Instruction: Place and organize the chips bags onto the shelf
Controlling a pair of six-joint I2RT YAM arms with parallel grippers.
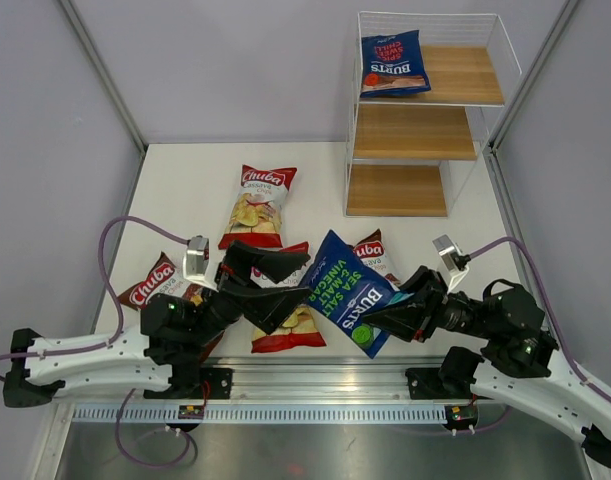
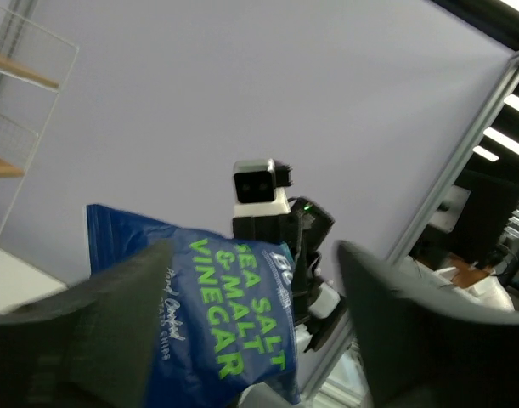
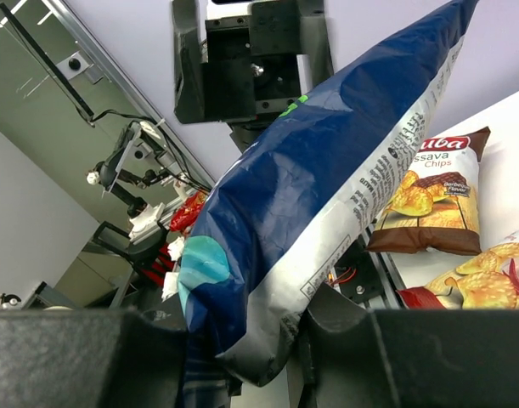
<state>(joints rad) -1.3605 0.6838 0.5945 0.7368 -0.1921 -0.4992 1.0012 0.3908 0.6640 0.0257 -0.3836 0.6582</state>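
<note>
- Two claws, one bag: my right claw (image 1: 397, 308) is clamped on one end of the blue Burts sea salt and malt vinegar bag (image 1: 347, 288). The bag hangs clear of the surface (image 1: 185, 180), between both arms.
- My left claw (image 1: 297, 282) gapes wide and holds nothing. Its fingers flank the bag's free end, and I cannot tell whether either one touches it.
- From the right claw, the bag's long axis slants away toward the left arm, printed face turned up to the top camera.
- The shelf (image 1: 415, 130) stands at the far right, well apart from the held bag. My right arm is the nearer one, so the carry looks best suited to it.
- A second Burts bag (image 1: 393, 63) sits on the left of the top tier with bare wood beside it. The middle and lowest tiers show no bags.
- Four Chuba cassava bags lie on the surface:
  - a red-and-white one (image 1: 257, 205) beyond the left claw;
  - another red-and-white one (image 1: 285, 335) beneath the left claw;
  - a brown one (image 1: 153, 285) beside the left arm;
  - a second brown one (image 1: 373, 250) partly hidden behind the held bag.
- The open left claw crowds the bag, and the shelf's wire rim would need clearing on the way in.
</note>
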